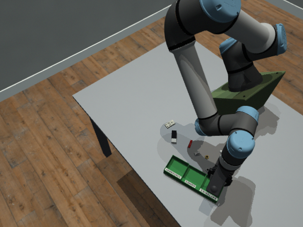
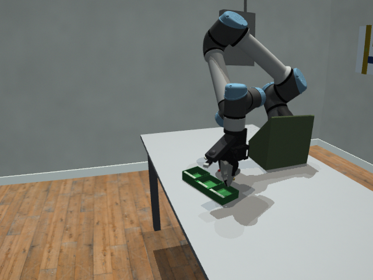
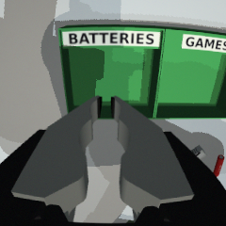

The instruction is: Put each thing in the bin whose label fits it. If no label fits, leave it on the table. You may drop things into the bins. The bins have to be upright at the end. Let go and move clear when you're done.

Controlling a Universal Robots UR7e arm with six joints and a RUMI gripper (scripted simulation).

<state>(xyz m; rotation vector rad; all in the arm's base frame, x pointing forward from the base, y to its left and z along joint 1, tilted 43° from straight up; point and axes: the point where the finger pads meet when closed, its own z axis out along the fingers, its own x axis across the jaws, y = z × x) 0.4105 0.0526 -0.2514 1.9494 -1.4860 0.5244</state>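
A green bin [image 1: 189,178] with three compartments labelled STATIONERY, GAMES and BATTERIES lies near the table's front edge. My gripper [image 2: 227,183] points down over the BATTERIES compartment [image 3: 110,77] at the bin's right end. In the wrist view the fingers stand almost together, and I see nothing between them. All three compartments look empty. On the table behind the bin lie a white domino [image 1: 169,124], a black and white block [image 1: 173,136], a red cylinder [image 1: 190,144], a small grey piece [image 1: 196,153] and a yellow ring [image 1: 206,156].
The arm's dark green base block [image 1: 247,93] stands at the back right of the table. The bin lies close to the table's front edge [image 1: 151,180]. The red cylinder [image 3: 219,165] and the grey piece [image 3: 199,151] show at the right of the wrist view.
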